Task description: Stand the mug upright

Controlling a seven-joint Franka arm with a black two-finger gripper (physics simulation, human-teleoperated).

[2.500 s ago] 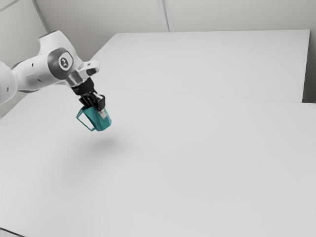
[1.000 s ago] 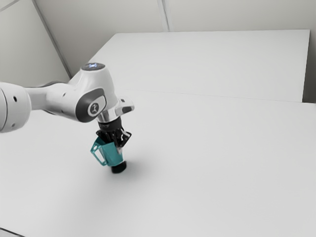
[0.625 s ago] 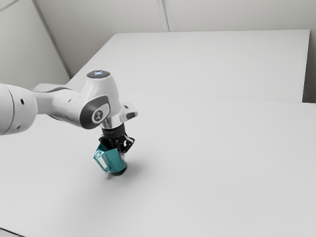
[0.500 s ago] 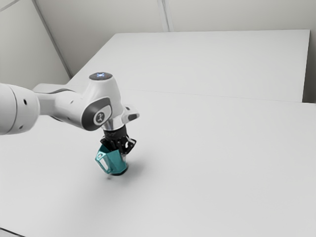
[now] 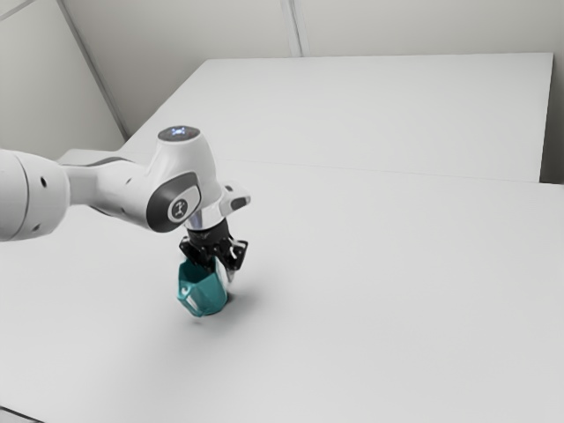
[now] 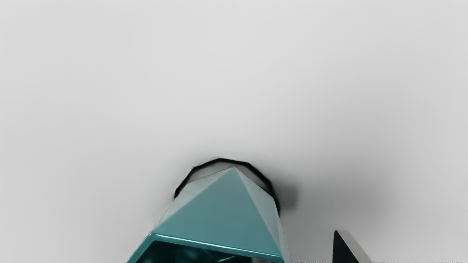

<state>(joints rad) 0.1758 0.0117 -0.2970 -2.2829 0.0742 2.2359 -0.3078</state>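
In the exterior view, our mug [image 5: 203, 291] is mouth up on the table [image 5: 397, 282], near its left side, leaning to the exterior view's left. It could tip over if our gripper [image 5: 222, 270] bumps its rim while pulling away. In the wrist view, our gripper looks open — one finger [image 6: 351, 248] stands apart from the mug, so we aren't squeezing it.

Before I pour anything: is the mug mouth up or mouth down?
Mouth up: the mug shows its dark inside at the top; whether it stands level, I cannot tell.
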